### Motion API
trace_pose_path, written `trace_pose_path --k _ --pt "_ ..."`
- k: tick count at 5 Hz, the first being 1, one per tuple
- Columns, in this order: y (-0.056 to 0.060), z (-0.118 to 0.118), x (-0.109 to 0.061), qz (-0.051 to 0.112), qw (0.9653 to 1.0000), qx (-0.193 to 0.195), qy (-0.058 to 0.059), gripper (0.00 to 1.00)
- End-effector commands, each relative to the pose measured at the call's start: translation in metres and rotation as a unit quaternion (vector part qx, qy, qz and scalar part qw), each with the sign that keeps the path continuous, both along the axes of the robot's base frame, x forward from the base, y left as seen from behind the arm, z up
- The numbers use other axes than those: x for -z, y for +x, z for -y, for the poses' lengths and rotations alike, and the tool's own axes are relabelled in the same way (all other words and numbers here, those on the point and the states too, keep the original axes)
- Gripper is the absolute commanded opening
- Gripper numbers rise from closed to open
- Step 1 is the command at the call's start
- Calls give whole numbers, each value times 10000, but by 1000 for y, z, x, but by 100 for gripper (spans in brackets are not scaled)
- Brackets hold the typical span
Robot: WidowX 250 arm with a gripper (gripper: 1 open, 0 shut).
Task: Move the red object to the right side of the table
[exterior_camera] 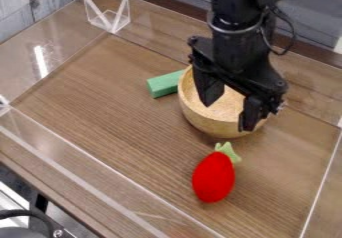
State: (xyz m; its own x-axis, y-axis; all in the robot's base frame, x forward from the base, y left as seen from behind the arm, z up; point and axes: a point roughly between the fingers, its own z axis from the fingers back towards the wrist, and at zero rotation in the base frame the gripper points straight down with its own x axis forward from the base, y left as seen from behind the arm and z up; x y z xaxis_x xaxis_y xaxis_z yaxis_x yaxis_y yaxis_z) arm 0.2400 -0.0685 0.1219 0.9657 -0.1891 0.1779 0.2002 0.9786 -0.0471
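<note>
The red object [214,176], a strawberry-shaped toy with a green leafy top, lies on the wood-grain table [107,102] near the front right. My gripper [230,102] hangs above and behind it, over the wooden bowl, its jaws spread wide and holding nothing. A clear gap separates the fingertips from the toy.
A wooden bowl [211,114] stands behind the toy, partly hidden by the gripper. A flat green block [166,82] lies to the bowl's left. Low clear acrylic walls [34,147] edge the table, and a clear stand [107,15] sits at the back left.
</note>
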Motion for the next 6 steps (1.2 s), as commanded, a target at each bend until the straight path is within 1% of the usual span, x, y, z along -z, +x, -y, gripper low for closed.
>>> trace_pose_path --k 1,2,3,4,5,6 --pt "7 1 -23 327 9992 -209 -69 100" --pt "6 4 -25 294 9989 -345 -88 100" --pt "11 14 -15 255 9989 -375 -122 0" --pt "17 23 -6 257 9989 -368 -156 100" --pt "14 16 -17 350 9980 -498 -158 100" --pt "11 10 -17 310 9973 -640 -159 100"
